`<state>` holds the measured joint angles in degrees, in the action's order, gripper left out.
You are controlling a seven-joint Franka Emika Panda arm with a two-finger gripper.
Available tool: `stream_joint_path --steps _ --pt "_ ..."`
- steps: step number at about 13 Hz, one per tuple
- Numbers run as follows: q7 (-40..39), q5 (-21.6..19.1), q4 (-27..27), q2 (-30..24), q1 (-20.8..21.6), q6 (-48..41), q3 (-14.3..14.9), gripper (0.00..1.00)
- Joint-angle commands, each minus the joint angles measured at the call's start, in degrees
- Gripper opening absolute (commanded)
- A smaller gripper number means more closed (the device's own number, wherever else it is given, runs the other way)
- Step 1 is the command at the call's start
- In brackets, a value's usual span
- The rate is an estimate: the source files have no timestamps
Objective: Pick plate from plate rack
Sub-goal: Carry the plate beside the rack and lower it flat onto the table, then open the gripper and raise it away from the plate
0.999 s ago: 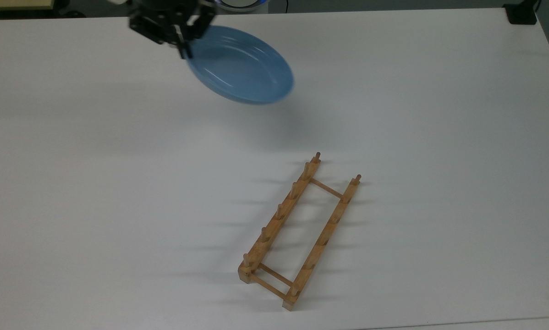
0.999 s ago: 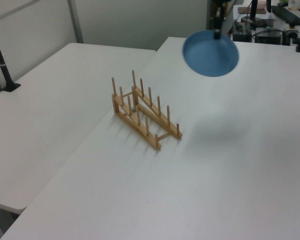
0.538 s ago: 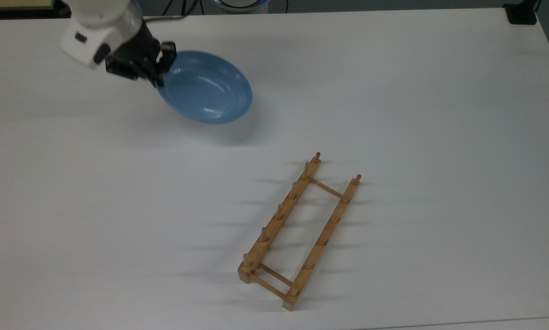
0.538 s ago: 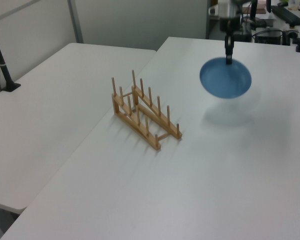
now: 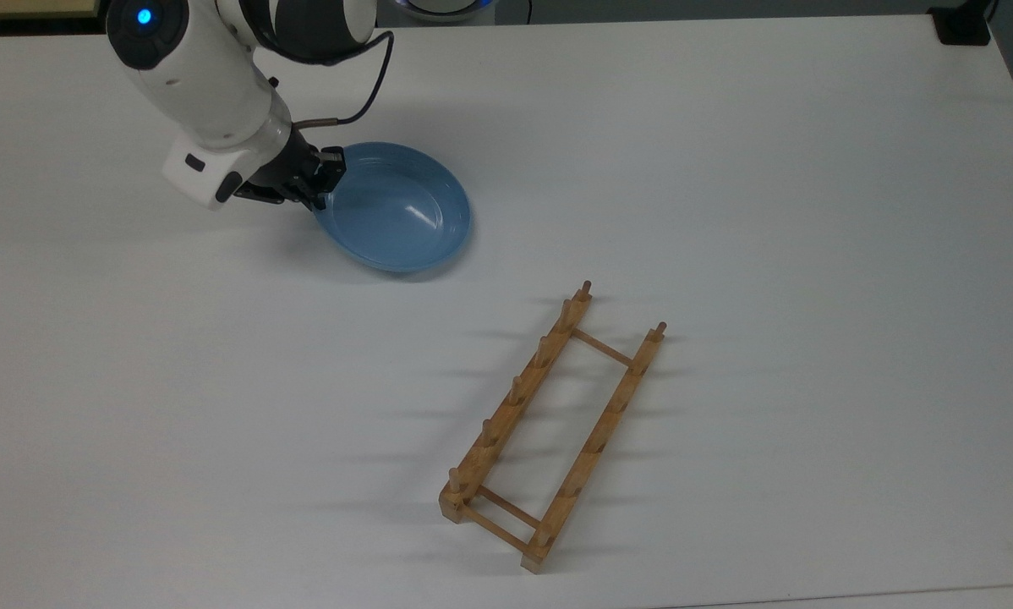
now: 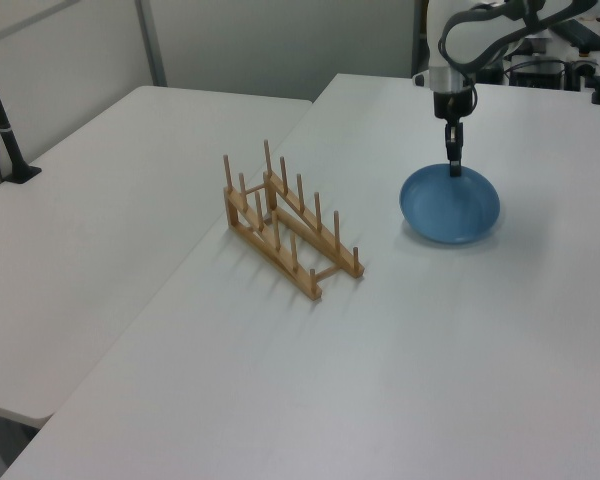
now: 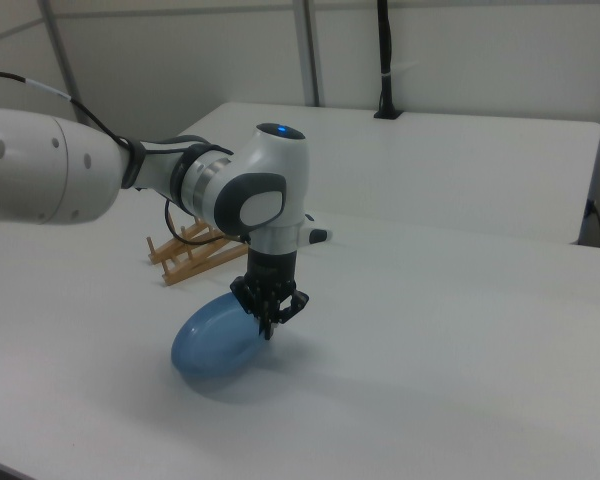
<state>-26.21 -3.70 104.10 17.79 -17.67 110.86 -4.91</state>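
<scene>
plate (image 5: 396, 210) was found clamped at its rim by the gripper (image 5: 325, 182), the black fingers closed on the plate's edge at the side farthest from the plate rack (image 5: 551, 430). in the left view the gripper (image 6: 454, 166) came straight down onto the far rim of the plate (image 6: 450, 205), and in the right view the gripper (image 7: 270, 318) pinched the upper edge of the plate (image 7: 215, 338). the plate was light blue, glossy, hollow side up in the top view, and sat low at the white table (image 5: 769, 211); whether its underside touched the table could not be determined, though in the right view it appeared tilted, with its gripped edge raised. the white arm (image 5: 194, 72) rose from the gripper toward the top view's upper left, a blue light showing on its casing and a black cable looping beside it.

the plate rack held nothing. it was a light wooden frame of two pegged rails joined by thin crossbars, standing on the same table well apart from the plate, toward the top view's lower right. in the left view the plate rack (image 6: 285, 225) stood to the left of the plate.
</scene>
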Motion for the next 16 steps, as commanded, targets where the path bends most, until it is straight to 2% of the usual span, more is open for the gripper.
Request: stream_joint_path --steps 1,2,3,4,6,9,11,12,15,16 --pt "-0.60 -0.96 0.58 -0.13 0.18 0.76 0.17 0.31" --pt "-0.51 -0.96 0.50 -0.13 0.10 0.67 0.17 0.47" --pt "-0.33 -0.96 0.32 -0.13 0.09 0.67 0.17 0.81" --pt "-0.33 -0.96 0.14 -0.21 0.09 0.67 0.17 0.84" --pt "0.19 -0.96 -0.47 -1.00 -0.08 0.50 0.34 1.00" --pt "7.20 -1.22 -2.14 -5.21 0.01 -0.30 0.52 1.00" --pt "18.15 -1.13 -4.50 -10.47 0.71 -4.48 0.26 1.00" --pt "21.87 -1.22 -6.69 -11.45 0.71 -7.13 0.17 1.00" --pt "31.01 -1.05 -13.11 -13.13 3.68 -14.51 0.17 1.00" --pt "33.83 -0.78 -13.74 -14.87 5.79 -17.06 0.60 1.00"
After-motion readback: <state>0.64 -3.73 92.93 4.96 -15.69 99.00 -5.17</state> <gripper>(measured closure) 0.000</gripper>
